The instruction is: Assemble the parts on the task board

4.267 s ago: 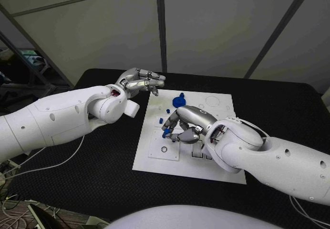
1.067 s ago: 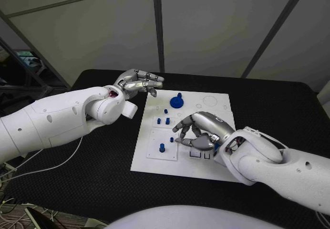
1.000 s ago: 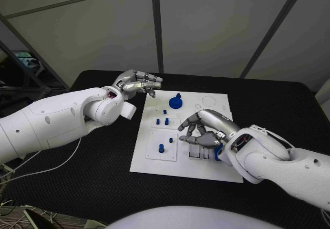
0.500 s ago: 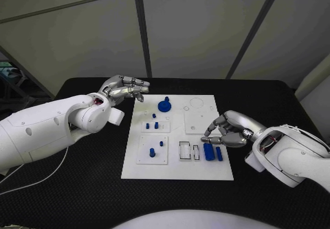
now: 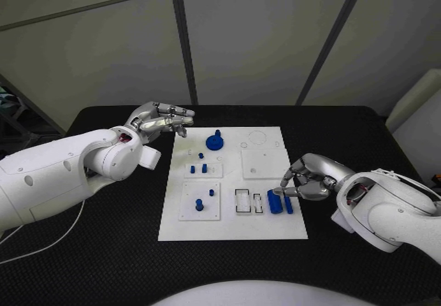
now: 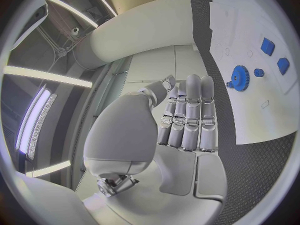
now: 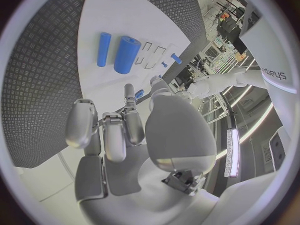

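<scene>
Since right hand [image 5: 308, 178] withdrew, thick cylinder [image 5: 276, 201] uncovered

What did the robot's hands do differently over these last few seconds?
The right hand drew back from the middle of the task board to its right edge, beside two lying blue parts, and holds nothing. The left hand stayed raised at the board's far left corner, fingers curled; the blue gear kept its place.
</scene>
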